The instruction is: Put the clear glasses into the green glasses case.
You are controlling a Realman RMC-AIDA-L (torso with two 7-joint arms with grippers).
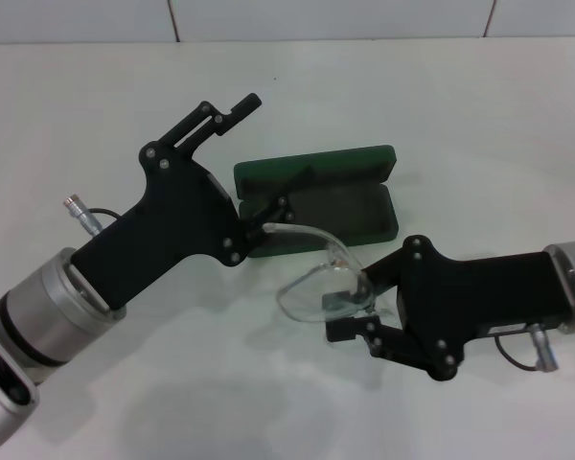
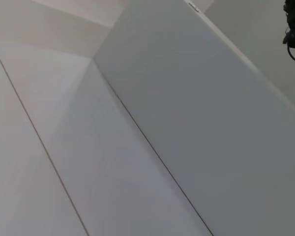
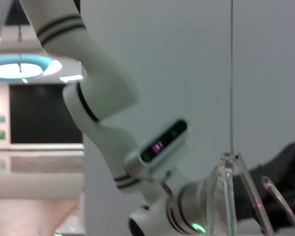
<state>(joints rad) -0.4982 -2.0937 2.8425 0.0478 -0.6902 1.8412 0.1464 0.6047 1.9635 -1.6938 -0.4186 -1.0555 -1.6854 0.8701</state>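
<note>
The clear glasses [image 1: 318, 280] hang well above the table in front of the green glasses case [image 1: 350, 216]. My right gripper [image 1: 355, 309] is shut on their lens end from the right. They appear close up in the right wrist view as clear glasses [image 3: 231, 196]. The case lies open, its lid [image 1: 316, 165] standing up at the back and the dark lining showing. My left gripper [image 1: 266, 153] is open over the case's left end. Its lower finger [image 1: 276, 209] is right by the tip of the glasses' temple arm.
The white table [image 1: 460, 96] runs back to a tiled wall. The left wrist view holds only pale wall panels [image 2: 187, 98]. A white robot arm [image 3: 103, 98] fills part of the right wrist view.
</note>
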